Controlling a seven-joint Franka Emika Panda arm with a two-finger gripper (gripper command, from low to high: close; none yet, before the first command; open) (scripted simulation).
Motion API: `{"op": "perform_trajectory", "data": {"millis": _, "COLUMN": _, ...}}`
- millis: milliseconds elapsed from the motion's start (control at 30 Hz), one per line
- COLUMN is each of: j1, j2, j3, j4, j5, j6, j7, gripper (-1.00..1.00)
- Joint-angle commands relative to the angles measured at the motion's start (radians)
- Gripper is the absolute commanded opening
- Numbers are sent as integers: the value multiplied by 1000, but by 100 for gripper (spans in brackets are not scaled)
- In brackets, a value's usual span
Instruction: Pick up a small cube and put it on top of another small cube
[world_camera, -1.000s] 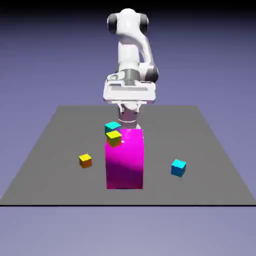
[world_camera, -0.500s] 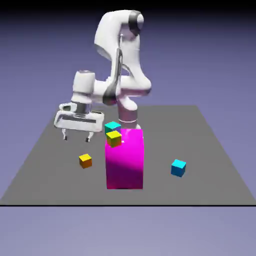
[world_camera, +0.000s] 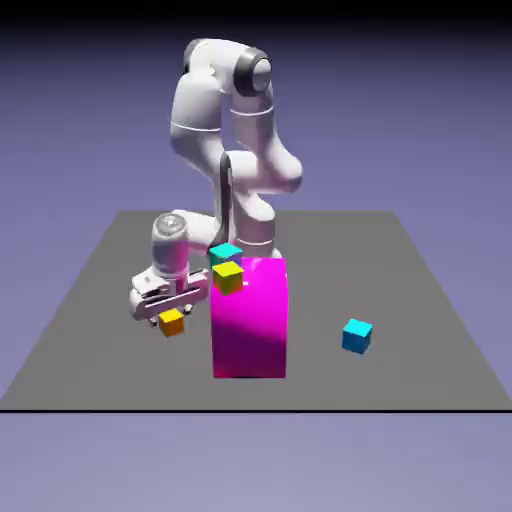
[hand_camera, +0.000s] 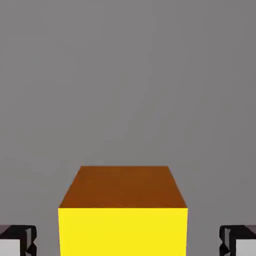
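"So, what sits furthest to the exterior view's left?"

"The claw (world_camera: 171, 315), angled down low over the desk (world_camera: 100, 370), right at the little orange cube (world_camera: 171, 323)."

"Has it got hold of it?"

"No, its two fingers stand wide apart. In the hand view the cube's yellow top and darker orange side show large at the bottom, with a gap to the fingertip on either side. Whether the tips reach down past its top, I can't tell."

"And next along?"

"Two cubes, one in front of the other in the picture: a cyan one (world_camera: 226, 254) further back and a yellow one (world_camera: 228, 278) overlapping it. Both appear by the upper left edge of the magenta block (world_camera: 250, 325). I can't tell what either rests on."

"Where's the arm?"

"Behind them, the white arm (world_camera: 197, 110) bends high and comes down toward the left."

"Anything to the right?"

"A blue cube (world_camera: 357, 336), on the desk well apart from the block. The orange one sits on the desk too, on the block's other side."
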Motion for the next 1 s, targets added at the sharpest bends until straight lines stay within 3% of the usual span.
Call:
{"op": "perform_trajectory", "data": {"millis": 0, "j1": 0, "j2": 0, "j3": 0, "j4": 0, "j5": 0, "j6": 0, "j7": 0, "gripper": -100}}
{"op": "perform_trajectory", "data": {"millis": 367, "j1": 74, "j2": -293, "j3": -73, "j4": -36, "j5": -56, "j6": -258, "j7": 20, "gripper": -100}}
{"op": "perform_trajectory", "data": {"millis": 967, "j1": 291, "j2": -784, "j3": 102, "j4": 284, "j5": 86, "j6": -1033, "j7": 87, "gripper": -100}}
